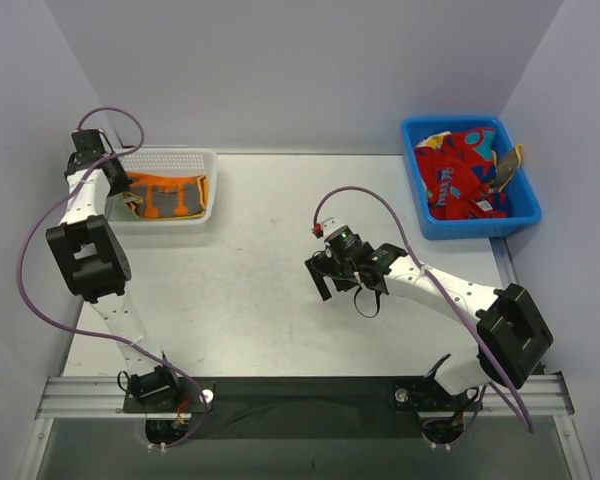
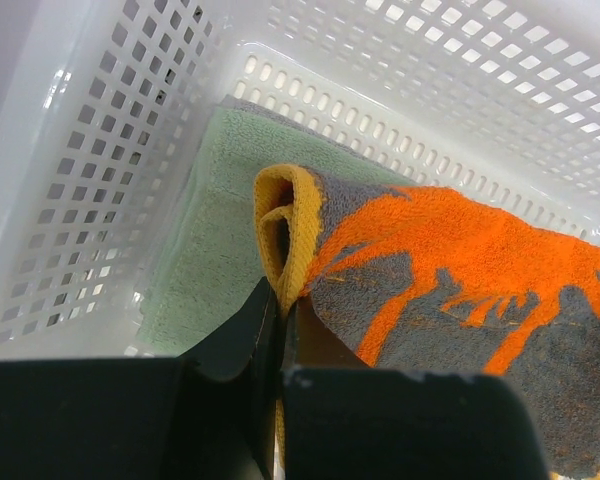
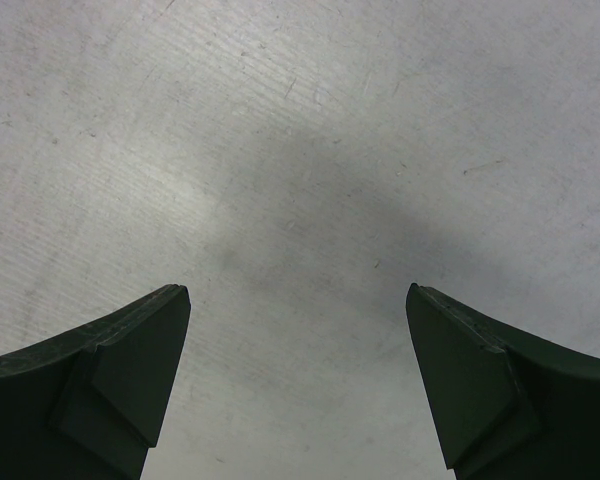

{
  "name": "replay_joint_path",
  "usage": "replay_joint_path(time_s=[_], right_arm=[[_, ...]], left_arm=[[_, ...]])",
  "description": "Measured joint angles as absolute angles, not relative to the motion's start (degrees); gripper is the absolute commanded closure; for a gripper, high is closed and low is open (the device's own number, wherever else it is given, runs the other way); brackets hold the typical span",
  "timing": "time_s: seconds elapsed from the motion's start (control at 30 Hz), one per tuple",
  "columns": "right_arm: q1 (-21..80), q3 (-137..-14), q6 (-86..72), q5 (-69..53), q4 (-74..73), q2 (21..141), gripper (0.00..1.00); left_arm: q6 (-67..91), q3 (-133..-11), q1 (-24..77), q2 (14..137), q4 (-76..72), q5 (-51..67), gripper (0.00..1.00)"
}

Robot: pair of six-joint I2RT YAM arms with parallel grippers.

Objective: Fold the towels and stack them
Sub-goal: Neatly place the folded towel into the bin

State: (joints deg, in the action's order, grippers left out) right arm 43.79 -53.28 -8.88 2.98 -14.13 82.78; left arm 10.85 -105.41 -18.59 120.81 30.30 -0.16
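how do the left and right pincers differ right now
The left pincer is shut, pinching the yellow-edged fold of the orange and grey towel. The right pincer stands wide open and holds nothing. The left pincer is down inside the white mesh basket, while the right pincer hangs over the table, mid-surface. Both have the same dark fingers.
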Motion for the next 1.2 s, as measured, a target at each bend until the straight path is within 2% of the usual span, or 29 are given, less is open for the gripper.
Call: replay_joint_path(time_s=[0.3, 0.33, 0.4, 0.43, 0.47, 0.53, 0.57, 0.7, 0.8, 0.87, 1.0, 1.07, 1.2], right_arm=[[43.79, -53.28, -8.91, 2.9, -14.15, 83.26, 0.07], [43.79, -53.28, -8.91, 2.83, -14.15, 83.26, 0.07], [43.79, -53.28, -8.91, 2.68, -14.15, 83.26, 0.07], [43.79, -53.28, -8.91, 2.61, -14.17, 83.26, 0.07], [43.79, -53.28, -8.91, 2.57, -14.17, 83.29, 0.07], [43.79, -53.28, -8.91, 2.52, -14.17, 83.29, 0.07], [43.79, -53.28, -8.91, 2.5, -14.17, 83.29, 0.07], [43.79, -53.28, -8.93, 2.42, -14.17, 83.29, 0.06], [43.79, -53.28, -8.95, 2.07, -14.17, 83.29, 0.07], [43.79, -53.28, -8.95, 2.02, -14.17, 83.29, 0.07], [43.81, -53.28, -9.04, 1.87, -14.15, 83.29, 0.07], [43.81, -53.25, -9.04, 1.83, -14.15, 83.29, 0.07], [43.79, -52.97, -9.02, 1.72, -14.04, 83.24, 0.07]], left_arm=[[9.1, -105.58, -18.59, 120.81, 30.61, -1.56, 1.0], [8.82, -105.62, -18.59, 120.81, 30.65, -1.72, 0.95], [8.36, -105.86, -18.59, 120.81, 30.74, -1.93, 0.74], [8.14, -105.93, -18.57, 120.81, 30.74, -2.15, 0.66], [7.99, -106.02, -18.57, 120.81, 30.76, -2.55, 0.5], [7.7, -106.02, -18.57, 120.84, 30.7, -3.66, 0.4], [7.6, -106.02, -18.55, 120.84, 30.72, -4.45, 0.31], [6.96, -106.02, -18.09, 120.81, 30.72, -8.62, 0.19], [6.48, -106.02, -17.28, 120.75, 30.72, -11.88, 0.19], [6.15, -106.02, -16.38, 120.53, 30.74, -12.88, 0.23], [5.67, -106.02, -12.99, 119.77, 30.48, -13.15, 0.35], [5.8, -106.02, -10.35, 119.55, 29.93, -12.78, 0.48], [5.93, -105.82, -4.03, 119.55, 28.64, -10.37, 0.62]])
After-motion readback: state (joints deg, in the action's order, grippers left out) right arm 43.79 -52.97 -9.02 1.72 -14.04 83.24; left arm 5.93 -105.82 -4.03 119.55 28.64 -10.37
